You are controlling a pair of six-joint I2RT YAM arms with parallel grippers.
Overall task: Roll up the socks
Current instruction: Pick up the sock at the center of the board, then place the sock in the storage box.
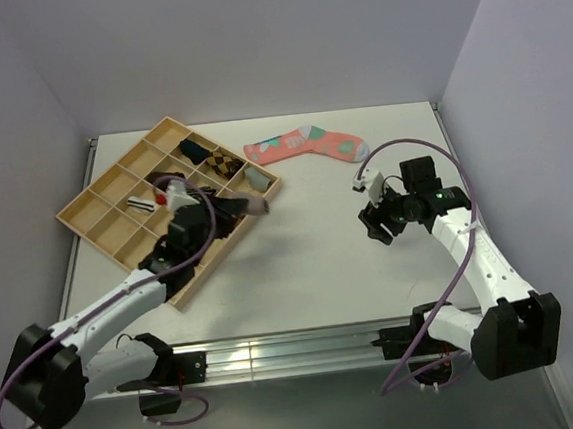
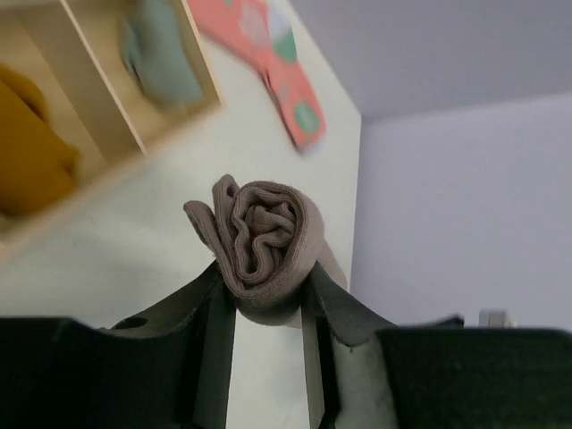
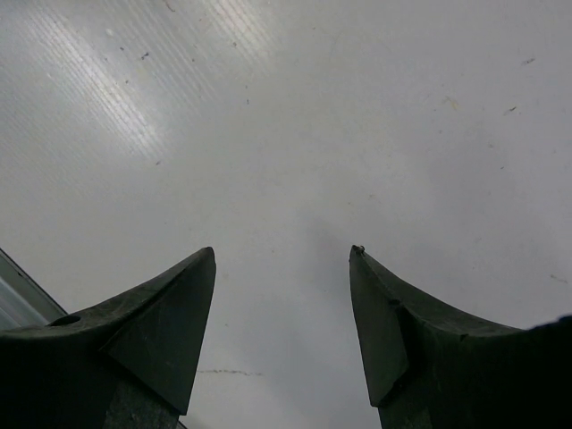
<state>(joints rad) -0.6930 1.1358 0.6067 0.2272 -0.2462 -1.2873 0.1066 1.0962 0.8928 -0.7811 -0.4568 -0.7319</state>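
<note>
Sock roll (image 2: 264,243) of taupe-brown fabric, wound into a tight spiral, sits pinched between the jaws of the left gripper (image 2: 265,279). The two dark fingers (image 2: 207,315) press its lower flanks, while most of the spiral stands proud beyond their tips. Only taupe cloth shows in the roll; whether a second sock is wound inside, I cannot tell. From above, the same roll (image 1: 257,206) hangs at the tip of the left gripper (image 1: 244,208), over the white table (image 1: 311,263) just beside the edge of the wooden tray (image 1: 85,207). The nearest compartments hold a grey-green bundle (image 2: 161,55) and a mustard one (image 2: 31,152). A coral-pink sock (image 1: 306,145) lies flat on the table beyond the tray, well apart from the roll. The right gripper (image 1: 378,227) hovers over bare table on the other side — its jaws stand wide apart with nothing between them, the fingers (image 3: 174,313) framing only the tabletop.
</note>
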